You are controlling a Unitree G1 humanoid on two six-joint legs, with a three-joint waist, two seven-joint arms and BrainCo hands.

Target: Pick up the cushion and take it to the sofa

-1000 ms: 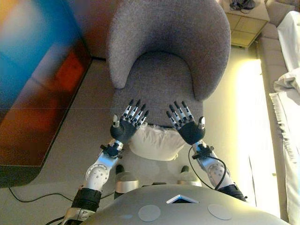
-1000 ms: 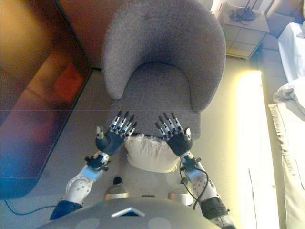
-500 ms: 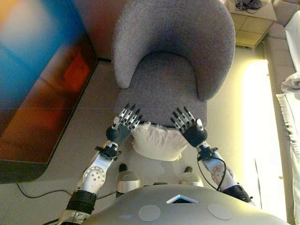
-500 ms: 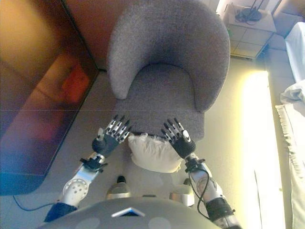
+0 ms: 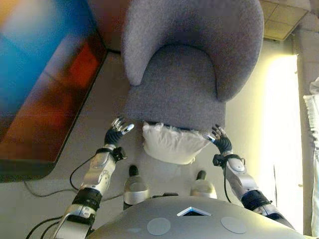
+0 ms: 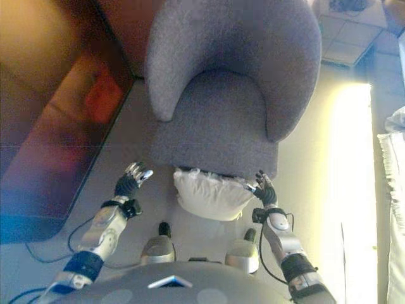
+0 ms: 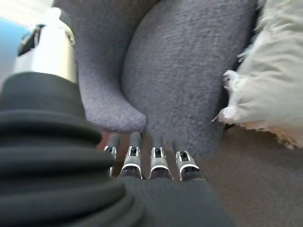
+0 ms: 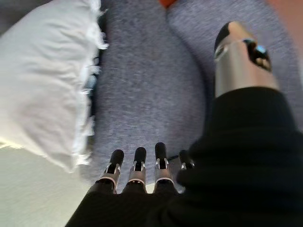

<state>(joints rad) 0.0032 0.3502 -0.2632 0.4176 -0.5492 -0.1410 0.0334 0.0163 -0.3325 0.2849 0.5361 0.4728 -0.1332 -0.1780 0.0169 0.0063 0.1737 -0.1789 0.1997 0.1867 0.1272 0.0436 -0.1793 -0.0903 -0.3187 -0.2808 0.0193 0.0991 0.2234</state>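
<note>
Left robot hand (image 5: pixel 116 133) hung beside the cushion's left edge, fingers relaxed, holding nothing. Right robot hand (image 5: pixel 220 140) sat at its right edge, fingers straight, also empty. White cushion (image 5: pixel 172 143) lay on the floor against the grey armchair (image 5: pixel 187 64) front.

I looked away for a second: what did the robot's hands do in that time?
Both hands dropped and spread apart: the left hand and right hand now flank the white cushion, open, neither holding it. The cushion stays on the floor against the grey armchair.
</note>
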